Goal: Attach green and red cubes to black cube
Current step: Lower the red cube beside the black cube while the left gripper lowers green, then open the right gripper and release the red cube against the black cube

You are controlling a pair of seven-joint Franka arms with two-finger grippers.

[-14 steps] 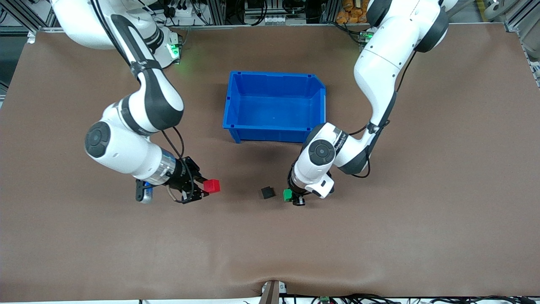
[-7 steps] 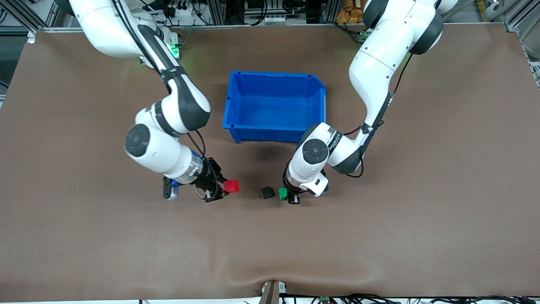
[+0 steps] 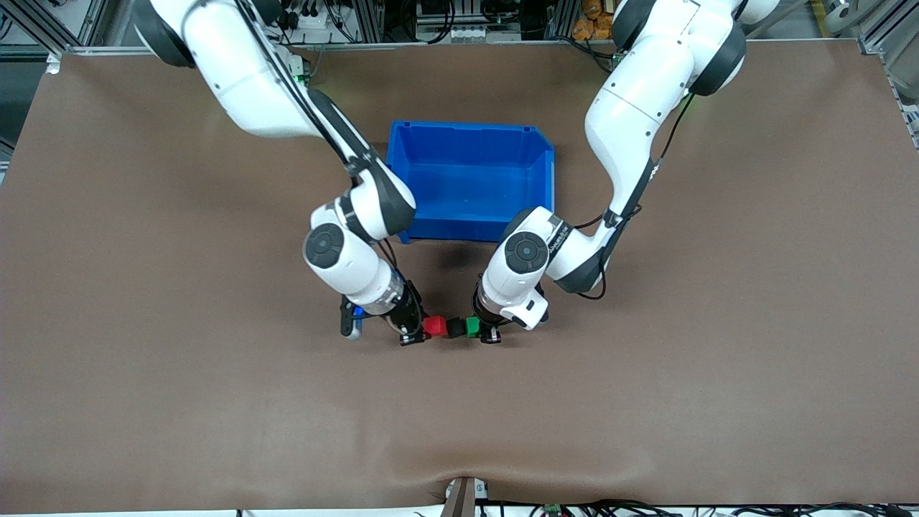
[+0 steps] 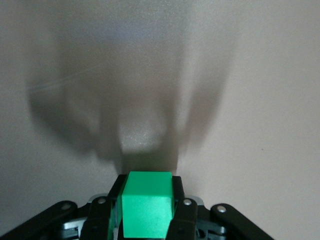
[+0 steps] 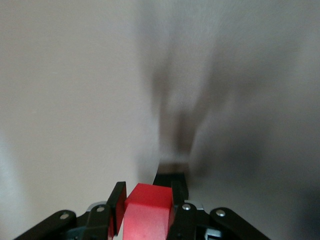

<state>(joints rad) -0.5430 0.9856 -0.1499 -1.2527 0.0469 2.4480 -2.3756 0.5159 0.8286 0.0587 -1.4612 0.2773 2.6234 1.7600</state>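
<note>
Left wrist view shows my left gripper (image 4: pixel 148 220) with its fingers (image 4: pixel 181 212) pinching the green cube (image 4: pixel 147 210) on two sides, its forward face sticking out clear of the tips. On the right wrist view my right gripper (image 5: pixel 146 220) has its fingers (image 5: pixel 181 212) clamped the same way on the red cube (image 5: pixel 147 212), and just ahead of that cube I can make out a dark edge that I take for the black cube (image 5: pixel 171 179). From the front view the three sit in a row low over the surface (image 3: pixel 646 402): red cube (image 3: pixel 433 326), black cube (image 3: pixel 455 327), green cube (image 3: pixel 472 327), each coloured one touching or very nearly touching the black one between them; I cannot tell which. A blue bin (image 3: pixel 470 129) stands well apart, past both wrists. To finish this step well, I would press inward from both sides together and evenly, faces square and level, so the black cube is not spun or skidded out, and release only once both joints seem seated.
</note>
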